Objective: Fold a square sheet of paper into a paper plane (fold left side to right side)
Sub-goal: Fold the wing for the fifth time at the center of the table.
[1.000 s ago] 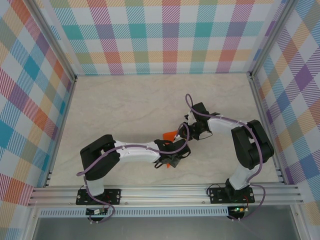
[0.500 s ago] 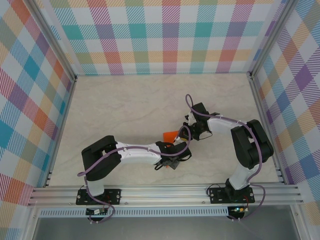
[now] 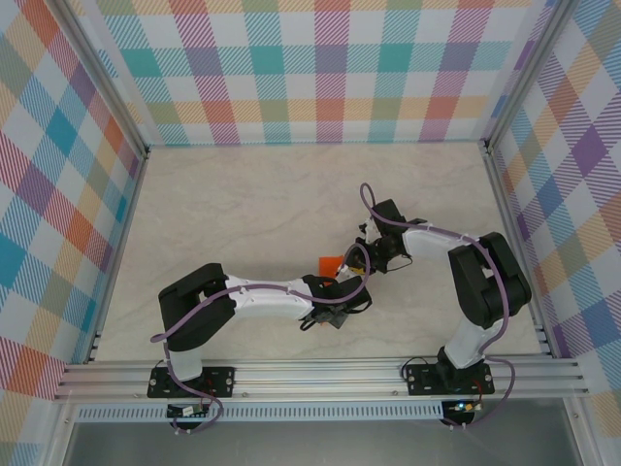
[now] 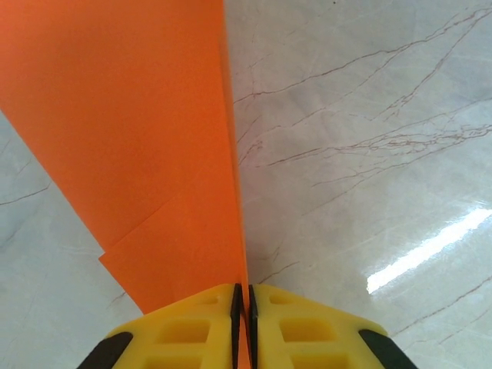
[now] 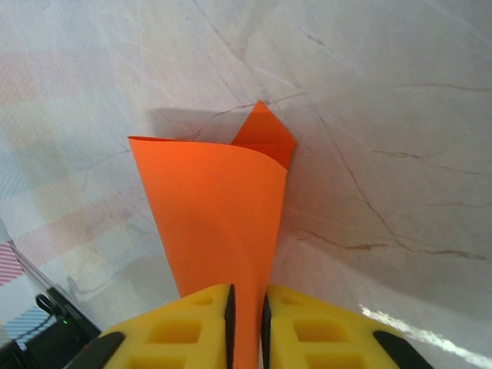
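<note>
Sitting on a pale marbled tabletop [image 3: 243, 204] walled by pastel plaid panels [image 3: 320, 68], the square sheet of paper [image 3: 330, 262] is orange and folded, near table centre between both claws. The left gripper [image 4: 244, 298] has its jaws pressed together on the paper's edge. The right gripper [image 5: 246, 300] has its jaws a thin slit apart with paper filling the slot, can't tell if it's pinched.

No readable text, label, brand or number stands on anything.
</note>
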### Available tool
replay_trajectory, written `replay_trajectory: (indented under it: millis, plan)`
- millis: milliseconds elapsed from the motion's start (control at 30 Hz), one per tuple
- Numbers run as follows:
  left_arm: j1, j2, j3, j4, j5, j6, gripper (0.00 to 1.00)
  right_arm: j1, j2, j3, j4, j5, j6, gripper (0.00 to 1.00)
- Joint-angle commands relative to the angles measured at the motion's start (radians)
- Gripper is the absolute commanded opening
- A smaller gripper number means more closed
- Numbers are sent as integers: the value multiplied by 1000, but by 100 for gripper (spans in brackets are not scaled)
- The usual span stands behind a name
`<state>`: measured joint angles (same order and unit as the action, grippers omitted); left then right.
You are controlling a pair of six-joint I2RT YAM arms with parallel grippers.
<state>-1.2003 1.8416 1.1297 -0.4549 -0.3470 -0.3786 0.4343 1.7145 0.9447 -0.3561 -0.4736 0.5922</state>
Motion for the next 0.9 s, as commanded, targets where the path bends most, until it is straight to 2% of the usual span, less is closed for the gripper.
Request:
replay_trajectory:
  millis: [0,200,367,533,667,867]
  plan:
    - [-16,4,16,-31,-20,-16,12,-1,-70,23,-32,25,-6,32]
    - [2,-16,7,-2,24,-21,10,-86,-256,4,-80,81,-12,60]
    - [35,-35,-13,38,95,-31,8,-170,-390,-47,-158,127,-46,74]
    - [92,-63,-46,124,226,-54,4,-193,-481,-134,-169,145,-83,77]
    - [142,-92,-94,234,322,-93,2,-193,-545,-246,-110,128,-82,79]
    - [234,-162,-227,453,488,-171,0,-185,-591,-432,158,-42,25,76]
